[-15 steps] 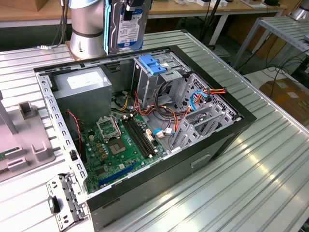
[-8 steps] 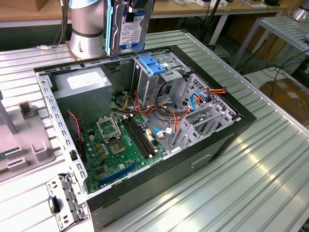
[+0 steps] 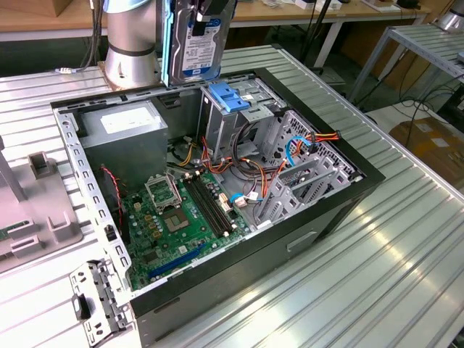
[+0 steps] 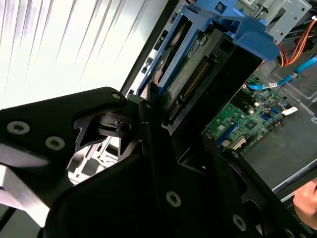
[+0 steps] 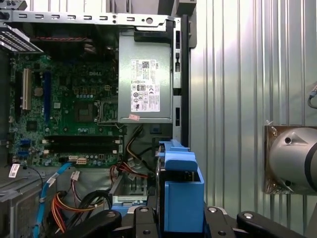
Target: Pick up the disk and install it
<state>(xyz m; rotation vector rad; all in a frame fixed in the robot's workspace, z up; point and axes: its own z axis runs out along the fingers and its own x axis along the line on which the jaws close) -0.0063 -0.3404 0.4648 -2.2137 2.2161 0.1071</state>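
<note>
Holding disk (image 3: pixel 194 43) on edge in gripper (image 5: pixel 179 224), fingers (image 5: pixel 143 221) clamped across it. Poised at 12 o'clock in exterior view above cage (image 3: pixel 215 127), likely upright to match bay.

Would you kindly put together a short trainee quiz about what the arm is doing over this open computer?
1. What is the gripper holding?
2. True or false: the disk already sits inside the drive cage.
3. The cage's latch is: A red, B blue, C green.
Key: 1 the disk, upright above the open case; 2 false; 3 B.
</note>
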